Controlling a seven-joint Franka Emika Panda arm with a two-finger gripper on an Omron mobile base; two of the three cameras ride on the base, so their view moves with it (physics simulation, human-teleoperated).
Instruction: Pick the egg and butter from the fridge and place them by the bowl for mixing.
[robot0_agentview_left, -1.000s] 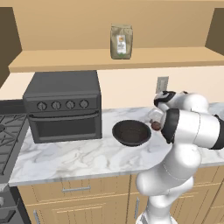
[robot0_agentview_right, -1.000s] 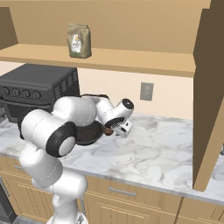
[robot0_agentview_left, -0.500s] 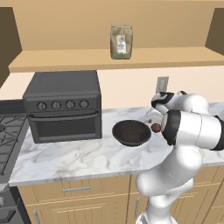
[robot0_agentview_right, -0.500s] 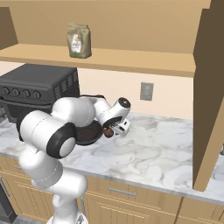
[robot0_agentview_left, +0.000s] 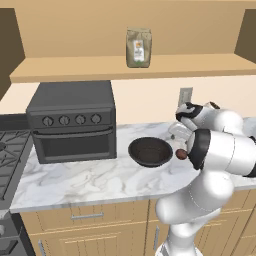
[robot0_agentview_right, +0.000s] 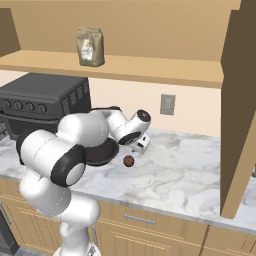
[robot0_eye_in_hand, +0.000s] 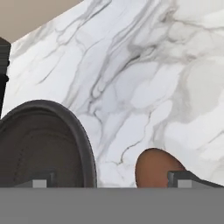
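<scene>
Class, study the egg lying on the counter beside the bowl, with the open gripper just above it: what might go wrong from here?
1. The brown egg lies loose on smooth marble beside the bowl; it may roll.
2. The open gripper hangs close above; withdrawing carelessly might nudge the egg or bowl.

Arm (robot0_agentview_left: 220, 150): glossy white rounded shells, bulbous at the joints, with black bands and end caps between segments. Wrist housing white over dark. Fingers (robot0_eye_in_hand: 183, 178): small, dark grey, blocky tips.
</scene>
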